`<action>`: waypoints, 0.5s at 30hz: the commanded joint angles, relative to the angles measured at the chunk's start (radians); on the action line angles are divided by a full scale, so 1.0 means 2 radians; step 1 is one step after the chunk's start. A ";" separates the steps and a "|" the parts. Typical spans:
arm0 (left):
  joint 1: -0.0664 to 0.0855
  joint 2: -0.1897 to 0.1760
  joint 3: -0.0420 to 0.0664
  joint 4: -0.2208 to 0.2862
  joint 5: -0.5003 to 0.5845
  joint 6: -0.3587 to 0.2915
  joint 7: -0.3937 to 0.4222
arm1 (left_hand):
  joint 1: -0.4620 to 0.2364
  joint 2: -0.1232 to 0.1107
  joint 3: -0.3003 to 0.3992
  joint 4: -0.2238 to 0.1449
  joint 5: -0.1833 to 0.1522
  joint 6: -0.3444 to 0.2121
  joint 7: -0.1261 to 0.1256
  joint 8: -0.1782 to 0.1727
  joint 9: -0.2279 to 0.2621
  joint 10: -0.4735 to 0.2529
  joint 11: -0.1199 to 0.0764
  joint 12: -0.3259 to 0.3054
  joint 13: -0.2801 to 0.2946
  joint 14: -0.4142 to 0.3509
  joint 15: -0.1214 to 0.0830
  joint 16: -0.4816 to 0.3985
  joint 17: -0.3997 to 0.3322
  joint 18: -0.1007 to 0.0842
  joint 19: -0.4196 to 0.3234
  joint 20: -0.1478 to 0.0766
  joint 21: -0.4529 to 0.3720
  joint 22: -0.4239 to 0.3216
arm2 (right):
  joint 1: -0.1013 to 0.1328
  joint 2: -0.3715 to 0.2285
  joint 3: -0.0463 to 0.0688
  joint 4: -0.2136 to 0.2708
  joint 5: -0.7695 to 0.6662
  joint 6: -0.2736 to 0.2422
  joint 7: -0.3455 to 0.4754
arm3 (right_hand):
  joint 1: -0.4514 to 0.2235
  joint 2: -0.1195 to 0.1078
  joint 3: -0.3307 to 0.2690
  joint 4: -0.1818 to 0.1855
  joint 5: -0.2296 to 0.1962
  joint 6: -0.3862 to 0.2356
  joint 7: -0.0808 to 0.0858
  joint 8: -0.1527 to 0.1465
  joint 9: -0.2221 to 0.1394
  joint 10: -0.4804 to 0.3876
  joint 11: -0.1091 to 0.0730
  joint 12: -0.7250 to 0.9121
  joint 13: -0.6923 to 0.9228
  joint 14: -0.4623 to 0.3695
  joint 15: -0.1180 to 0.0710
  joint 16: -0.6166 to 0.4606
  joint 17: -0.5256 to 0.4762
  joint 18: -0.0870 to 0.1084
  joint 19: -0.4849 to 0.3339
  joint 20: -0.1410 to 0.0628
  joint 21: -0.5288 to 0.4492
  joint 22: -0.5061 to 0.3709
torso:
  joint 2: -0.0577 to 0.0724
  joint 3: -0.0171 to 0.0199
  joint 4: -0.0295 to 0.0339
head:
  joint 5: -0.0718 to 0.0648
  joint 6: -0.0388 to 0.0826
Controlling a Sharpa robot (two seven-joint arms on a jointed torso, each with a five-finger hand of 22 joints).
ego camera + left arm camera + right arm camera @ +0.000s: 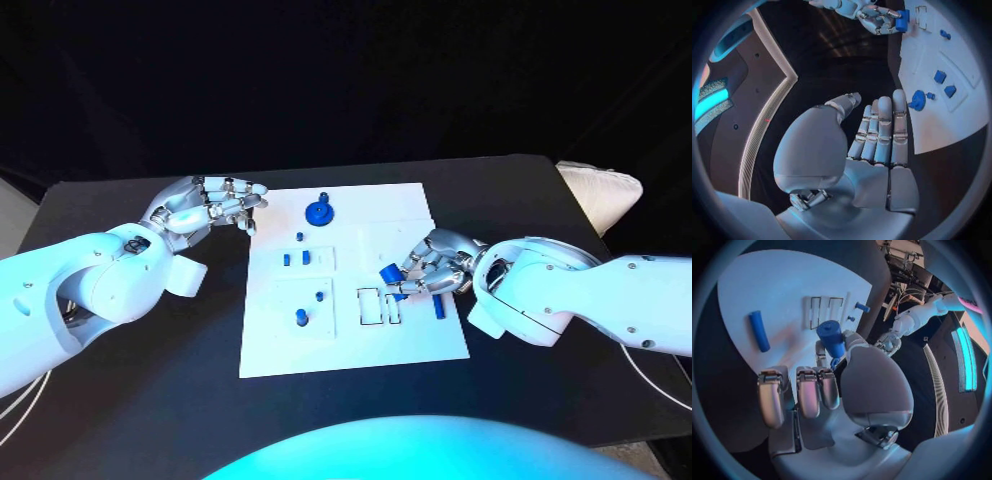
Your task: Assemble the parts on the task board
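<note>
My right hand [433, 264] pinched a smooth blue cylindrical part [831, 338], its long axis apparently tilted, directly above the two outlined slots [379, 306] on the matte white task board [418, 340]. My left hand [214, 210] hovered at the board's far-left edge, fingers apart, holding nothing.

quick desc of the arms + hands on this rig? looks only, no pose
Two glossy white arms with smooth rounded shells, left arm and right arm. Each ends in a silver metallic many-fingered hand: left hand, right hand. Fingers are segmented with visible seams and small fasteners; the thumb base is a bulbous smooth shell. Thin pale cables run beside the left arm. No legible markings.
</note>
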 commanded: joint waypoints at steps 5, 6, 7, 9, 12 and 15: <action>0.000 0.001 0.000 0.001 0.004 0.005 0.002 | -0.001 0.001 0.000 0.004 0.000 -0.004 0.000 0.002 -0.001 -0.003 -0.001 0.002 -0.001 0.000 0.003 -0.002 -0.001 0.003 0.004 0.001 -0.003 -0.001 | -0.006 0.019 0.000 -0.007 0.003 0.047 -0.008 | -0.029 -0.001 0.003 0.001 -0.012 0.018 -0.010 0.019 0.009 0.053 -0.007 0.002 0.131 0.054 -0.006 0.002 0.132 -0.003 0.052 -0.003 0.002 0.132 | 0.000 0.0007 0.0009 | 0.000 -0.004; 0.000 0.001 0.000 0.001 0.004 0.005 0.002 | -0.001 0.001 0.000 0.004 0.000 -0.004 0.000 0.002 -0.001 -0.003 -0.001 0.002 -0.001 0.000 0.003 -0.002 -0.001 0.003 0.004 0.001 -0.003 -0.001 | -0.006 0.021 0.000 -0.008 0.002 0.050 -0.010 | -0.032 -0.001 0.003 0.001 -0.012 0.019 -0.011 0.020 0.010 0.053 -0.007 0.002 0.131 0.054 -0.006 0.002 0.132 -0.003 0.052 -0.003 0.002 0.132 | 0.000 0.0006 0.0008 | 0.000 -0.004; 0.000 0.001 0.000 0.001 0.004 0.005 0.002 | -0.001 0.001 0.000 0.004 0.000 -0.004 0.000 0.002 -0.001 -0.003 -0.001 0.002 -0.001 0.000 0.003 -0.002 -0.001 0.003 0.004 0.001 -0.003 -0.001 | -0.007 0.023 0.000 -0.009 0.001 0.052 -0.011 | -0.035 -0.001 0.003 0.001 -0.013 0.021 -0.012 0.022 0.010 0.053 -0.008 0.002 0.131 0.054 -0.007 0.002 0.132 -0.003 0.052 -0.004 0.002 0.132 | 0.000 0.0006 0.0007 | 0.000 -0.004; 0.000 0.001 0.000 0.001 0.004 0.005 0.001 | -0.001 0.001 0.000 0.004 0.000 -0.004 0.000 0.002 -0.001 -0.003 -0.001 0.002 -0.001 0.000 0.003 -0.002 -0.001 0.003 0.004 0.001 -0.003 -0.001 | -0.008 0.026 0.000 -0.010 0.000 0.057 -0.013 | -0.041 0.000 0.004 0.001 -0.014 0.025 -0.014 0.026 0.012 0.053 -0.010 0.002 0.131 0.054 -0.008 0.002 0.132 -0.003 0.052 -0.005 0.002 0.132 | 0.000 0.0004 0.0004 | 0.001 -0.004; 0.000 0.002 0.000 0.001 0.004 0.006 0.001 | -0.001 0.001 0.000 0.004 0.000 -0.004 0.000 0.002 -0.001 -0.003 -0.001 0.002 -0.001 0.000 0.003 -0.002 -0.001 0.003 0.004 0.001 -0.003 -0.001 | -0.010 0.031 0.000 -0.012 -0.002 0.062 -0.014 | -0.046 0.001 0.004 0.001 -0.014 0.027 -0.015 0.029 0.012 0.053 -0.011 0.002 0.131 0.054 -0.009 0.002 0.132 -0.003 0.052 -0.006 0.002 0.132 | 0.000 0.0003 -0.0003 | 0.001 -0.005; 0.000 0.002 0.000 0.001 0.004 0.006 0.001 | -0.001 0.001 0.000 0.004 0.000 -0.004 0.000 0.002 -0.001 -0.003 -0.001 0.002 -0.001 0.000 0.003 -0.002 -0.001 0.003 0.004 0.001 -0.003 -0.001 | -0.012 0.035 0.000 -0.013 -0.008 0.064 -0.017 | -0.049 0.002 0.004 0.001 -0.015 0.028 -0.016 0.030 0.013 0.053 -0.012 0.002 0.131 0.054 -0.010 0.002 0.132 -0.003 0.052 -0.007 0.002 0.132 | 0.000 0.0005 0.0000 | 0.003 -0.007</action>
